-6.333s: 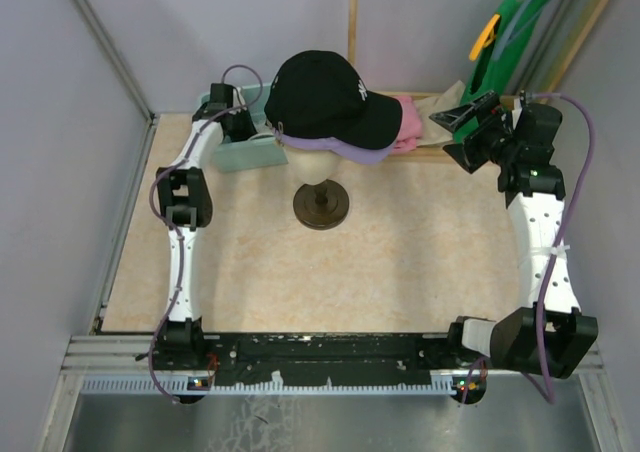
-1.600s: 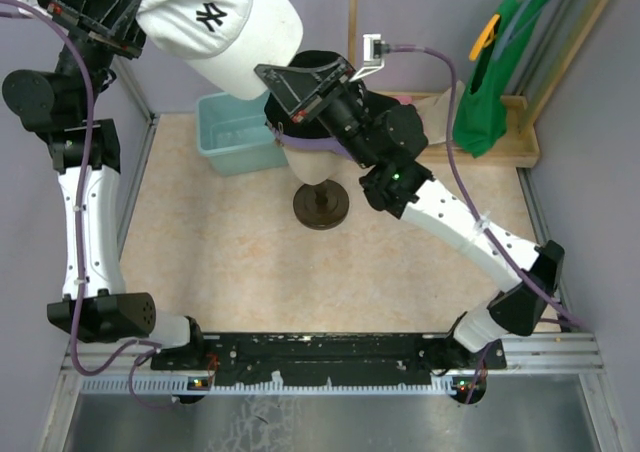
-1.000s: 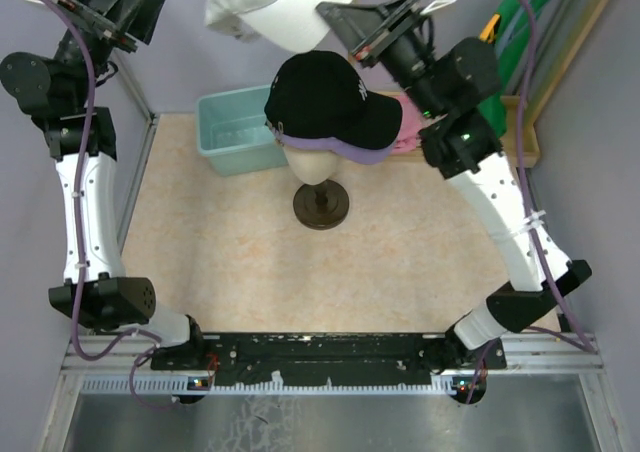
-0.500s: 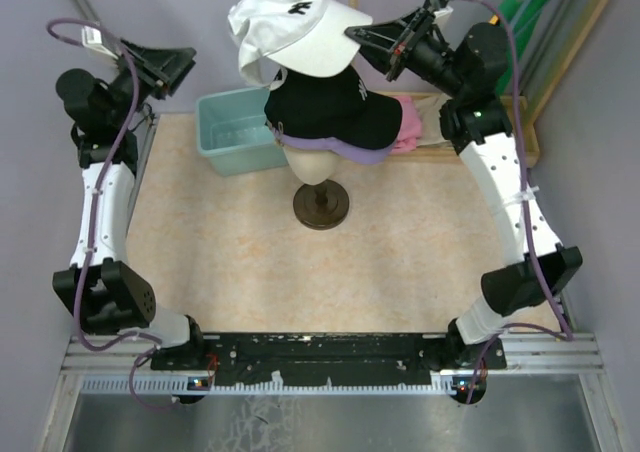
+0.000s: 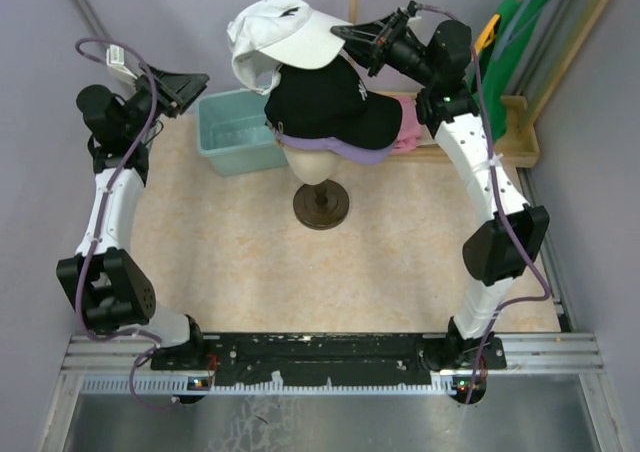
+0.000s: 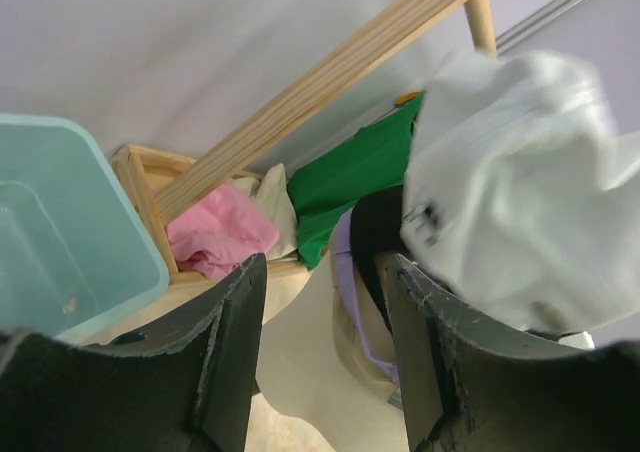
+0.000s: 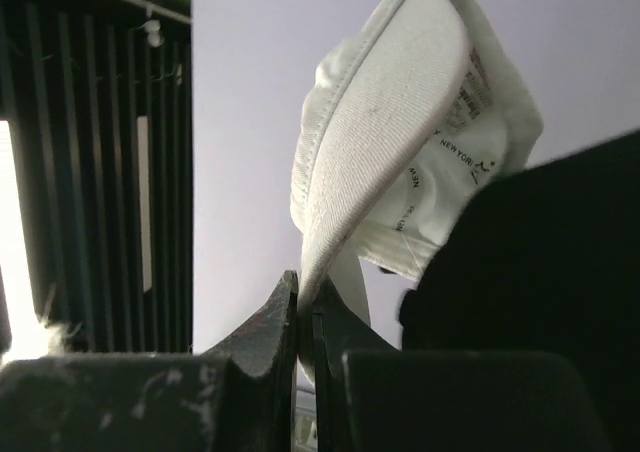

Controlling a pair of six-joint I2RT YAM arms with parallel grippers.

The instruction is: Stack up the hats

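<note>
Teal bin (image 5: 228,137) at back-left of table (image 5: 420,257), just left of mannequin head on round dark base (image 5: 321,206). Pink cloth (image 6: 215,237) on wood ledge (image 6: 140,197), beside green top (image 6: 350,187), prob. hanging.

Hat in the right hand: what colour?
The hat is white with a dark logo; best in top external.

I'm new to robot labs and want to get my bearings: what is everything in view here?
white cap: one, white, dark logo, held above the black cap.
black cap: one, black, white logo, on the mannequin head.
purple cap: one, purple, under the black cap.
mannequin head: one, cream, dark round base, centre.
bin: one, teal, far left.
pink cloth: one, pink, in the wooden tray, far right.
green top: one, green, hanging far right.
left gripper: black, open, empty, above the bin.
right gripper: black, shut on the white cap's brim.
</note>
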